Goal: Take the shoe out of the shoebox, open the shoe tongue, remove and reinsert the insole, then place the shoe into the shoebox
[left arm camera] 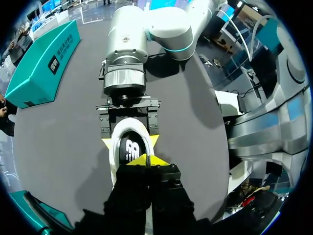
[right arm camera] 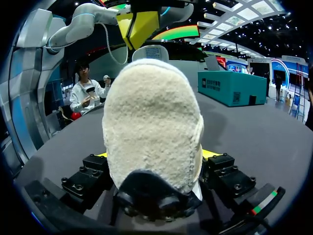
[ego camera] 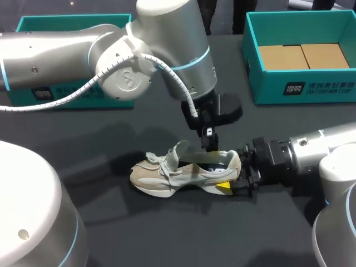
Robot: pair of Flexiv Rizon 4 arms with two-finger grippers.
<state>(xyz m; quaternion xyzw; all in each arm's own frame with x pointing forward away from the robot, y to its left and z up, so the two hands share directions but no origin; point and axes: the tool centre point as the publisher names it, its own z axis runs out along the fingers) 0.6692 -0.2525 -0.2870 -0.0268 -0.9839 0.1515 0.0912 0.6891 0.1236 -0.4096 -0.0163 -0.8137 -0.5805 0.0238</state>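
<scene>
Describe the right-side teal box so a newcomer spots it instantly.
On the dark grey table, look to the far corner on the right arm's side, past the beige sneaker: an open teal cardboard shoebox. Unlike the teal box behind the left arm, it shows two brown panels inside.

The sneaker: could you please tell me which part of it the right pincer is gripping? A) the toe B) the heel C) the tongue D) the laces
B: the right pincer has a yellow tip on each side of the heel of the sneaker, whose toe points away from it.
</scene>
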